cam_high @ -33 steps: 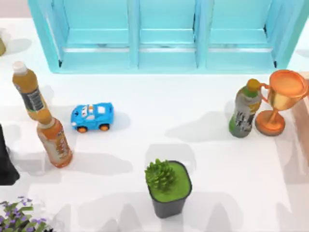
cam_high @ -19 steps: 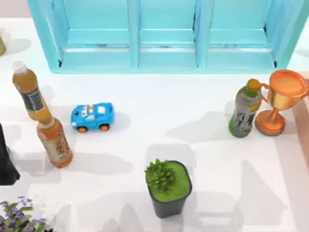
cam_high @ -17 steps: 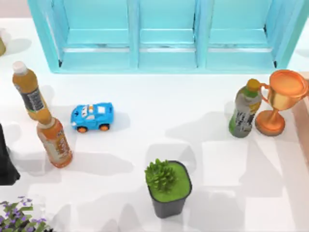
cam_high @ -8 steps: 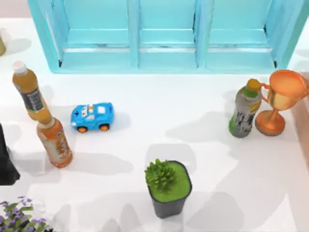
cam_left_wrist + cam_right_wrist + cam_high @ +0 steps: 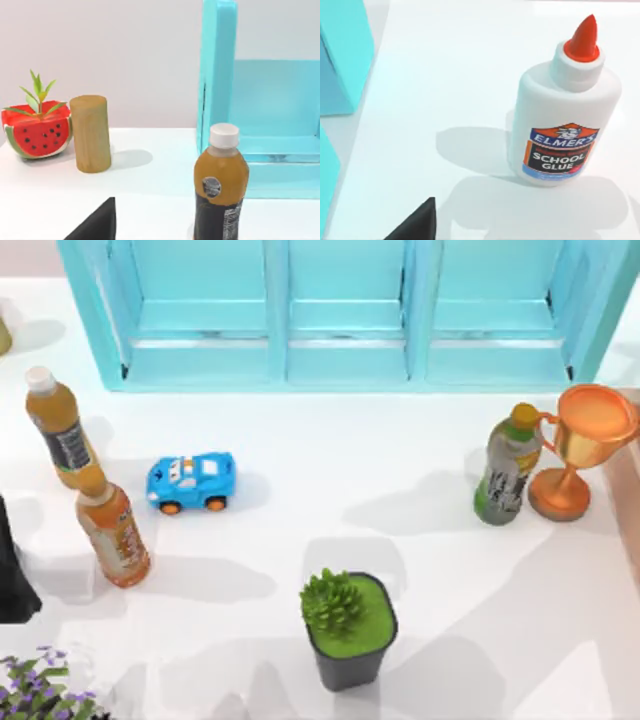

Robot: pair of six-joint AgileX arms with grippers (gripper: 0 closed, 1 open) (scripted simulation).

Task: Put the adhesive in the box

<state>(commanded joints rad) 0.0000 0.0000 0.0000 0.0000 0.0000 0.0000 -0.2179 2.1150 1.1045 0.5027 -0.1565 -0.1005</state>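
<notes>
Standing upright, glue bottle point(image 5: 564, 115) faces right end effector.

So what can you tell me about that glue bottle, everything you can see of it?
The glue bottle, seen in the right wrist view, is a white, plastic-looking squeeze bottle with rounded shoulders and a pointed orange-red nozzle cap, which looks closed. Its front label is orange and blue and reads "Elmer's School Glue". It stands upright on the white table, casting a soft shadow to one side. Nothing else touches it. A turquoise box sits some way off.
</notes>
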